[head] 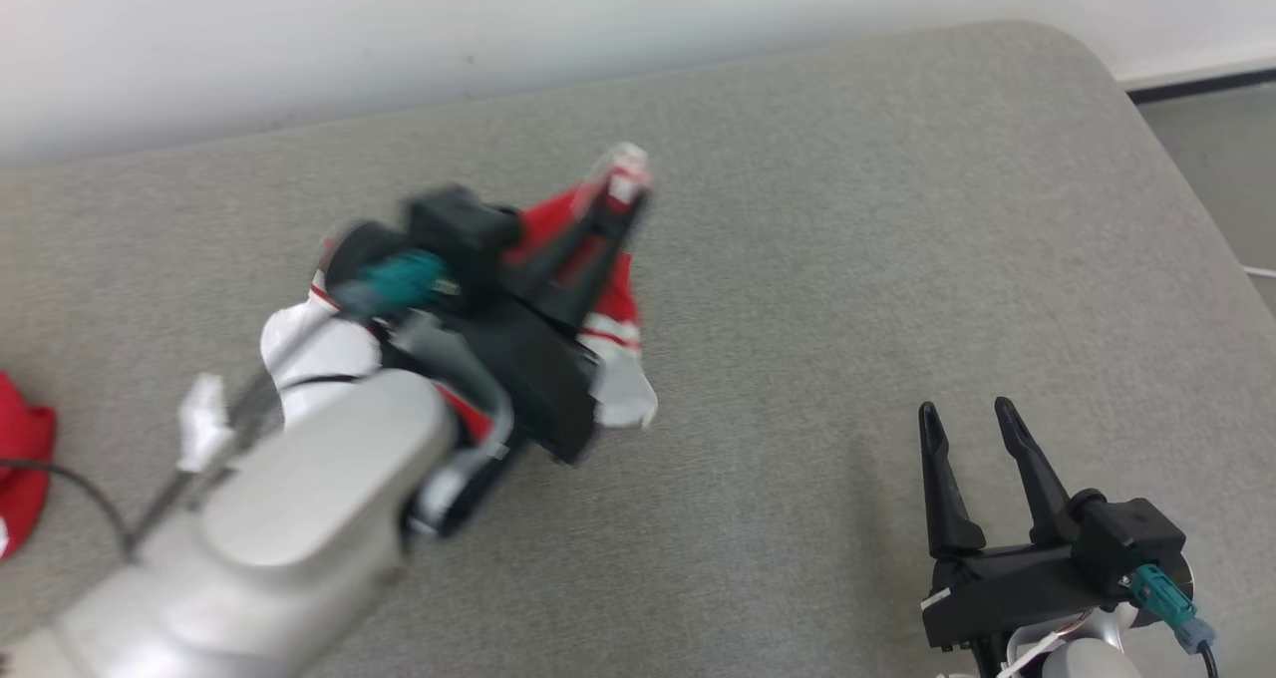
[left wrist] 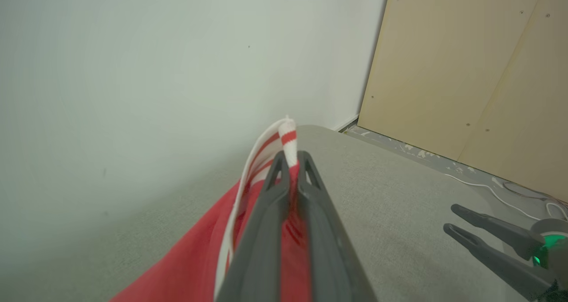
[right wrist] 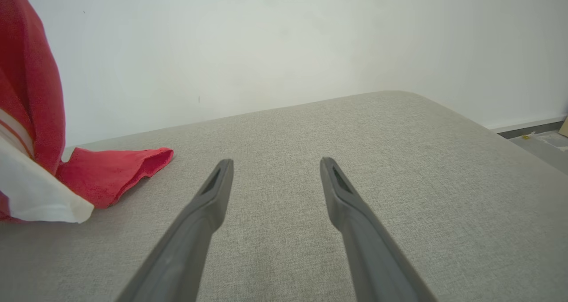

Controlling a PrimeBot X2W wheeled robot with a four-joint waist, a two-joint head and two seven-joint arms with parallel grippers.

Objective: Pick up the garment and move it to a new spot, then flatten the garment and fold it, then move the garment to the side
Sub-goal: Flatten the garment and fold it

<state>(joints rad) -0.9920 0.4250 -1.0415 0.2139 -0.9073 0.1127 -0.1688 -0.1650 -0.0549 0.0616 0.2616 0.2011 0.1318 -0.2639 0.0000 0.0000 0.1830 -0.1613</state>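
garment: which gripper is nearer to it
Left. The left gripper is shut on the garment, pinching its striped edge; the right gripper sits open off to the garment's right, not touching it.

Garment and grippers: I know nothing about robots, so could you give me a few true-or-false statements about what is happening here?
1. The left gripper is shut on the red and white garment. True.
2. The right gripper grips the garment too. False: it is open, holds nothing and is apart from the garment.
3. The garment is folded flat. False: it is bunched up, pinched by the left gripper.
4. The surface under both grippers is grey fabric. True.
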